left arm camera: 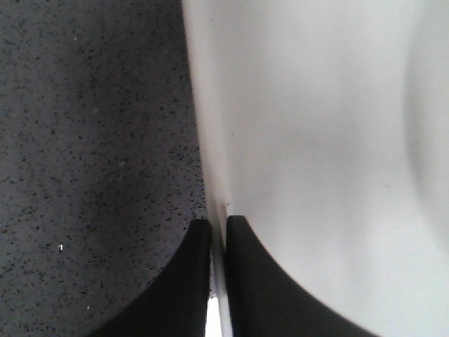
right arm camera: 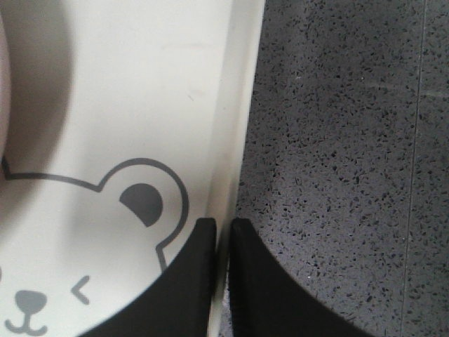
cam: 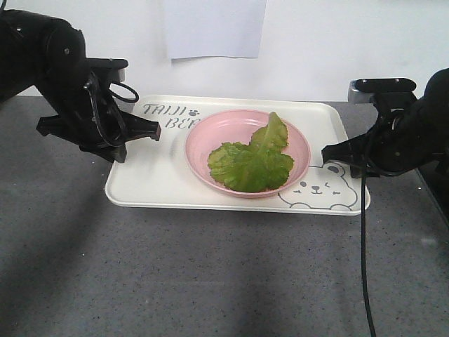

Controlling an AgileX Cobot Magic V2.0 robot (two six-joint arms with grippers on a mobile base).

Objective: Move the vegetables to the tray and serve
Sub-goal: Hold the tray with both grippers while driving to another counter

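Observation:
The green lettuce leaves [cam: 254, 159] lie on a round pink plate [cam: 203, 140] that stands on the cream-white tray [cam: 154, 184]. My left gripper [cam: 121, 140] is shut on the tray's left rim; in the left wrist view the rim [left arm camera: 210, 175] runs between the two black fingers [left arm camera: 179, 288], gripper [left arm camera: 218, 226]. My right gripper [cam: 349, 160] is shut on the tray's right rim; in the right wrist view the rim [right arm camera: 235, 140] sits between the fingers [right arm camera: 266, 288], gripper [right arm camera: 223, 226], beside the bear face [right arm camera: 133, 203].
The tray is held above a speckled dark grey table [cam: 210, 274]. A white wall with a paper sheet [cam: 214, 28] stands behind. A black cable [cam: 365, 267] hangs from the right arm across the table front.

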